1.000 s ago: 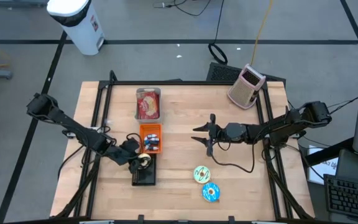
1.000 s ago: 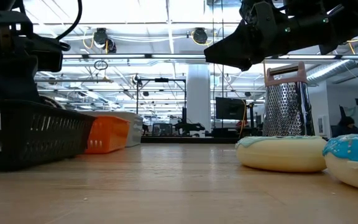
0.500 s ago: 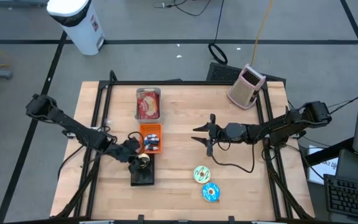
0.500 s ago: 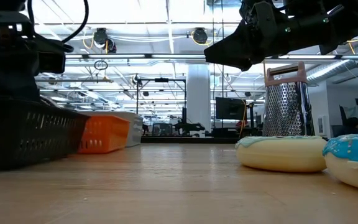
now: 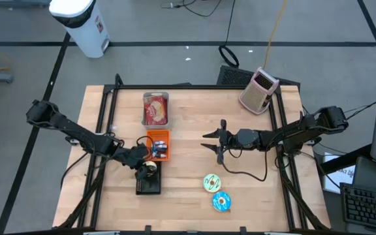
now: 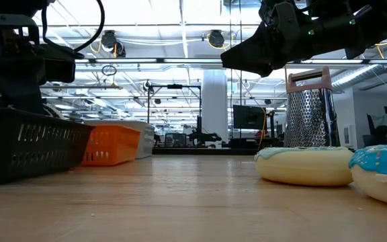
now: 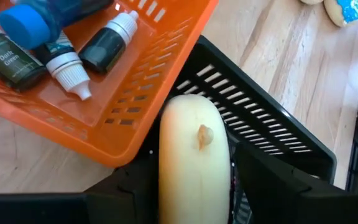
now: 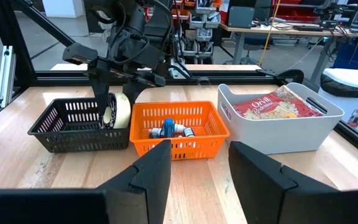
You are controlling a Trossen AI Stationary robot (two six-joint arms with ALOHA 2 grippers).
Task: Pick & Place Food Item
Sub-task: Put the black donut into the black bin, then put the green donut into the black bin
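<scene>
Left end effector [image 5: 147, 168] over black basket [image 5: 148, 185] rim — fingers spread around pale donut [image 7: 194, 162], grip unclear, right end effector [image 5: 211, 141] open, mid-table.

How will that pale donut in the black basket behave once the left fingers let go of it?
The pale donut stands on edge between the left gripper fingers, so it may roll or topple flat. It is in the black basket, whose walls should stop it. It looks smooth and rounded, probably light, possibly a bit slippery.

Bare table centre [image 5: 188, 163] — baskets [image 5: 158, 145] leftward
</scene>
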